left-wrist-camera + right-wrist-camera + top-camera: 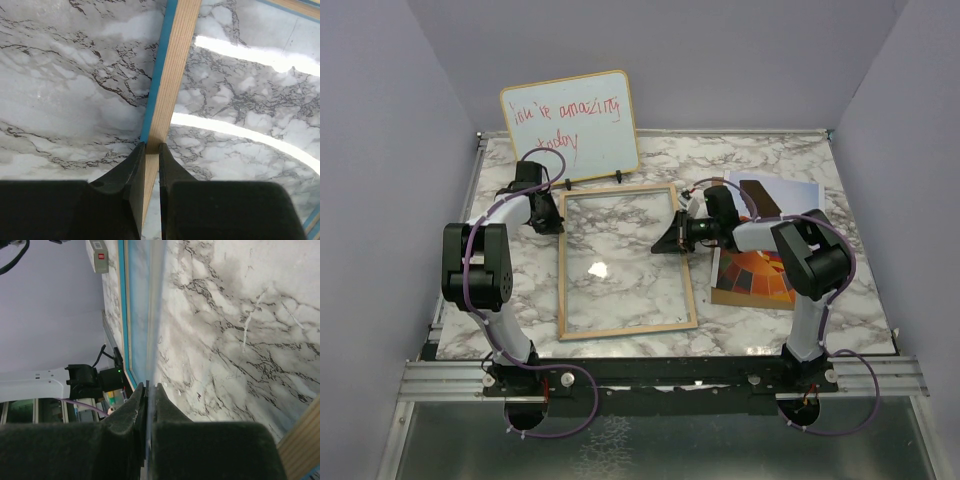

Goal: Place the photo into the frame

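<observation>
A whiteboard (570,125) with red handwriting leans at the back left of the marble worktop (770,150). Just in front of it, the left pincer (152,147) pinches the left rail of the frame (628,327), one finger on each side. The frame lies mid-worktop, wood face up. The right pincer (148,387) is pressed together on a thin clear edge at the frame's right side. The photo (760,280) lies flat just right of the frame, partly hidden under the right arm.
</observation>
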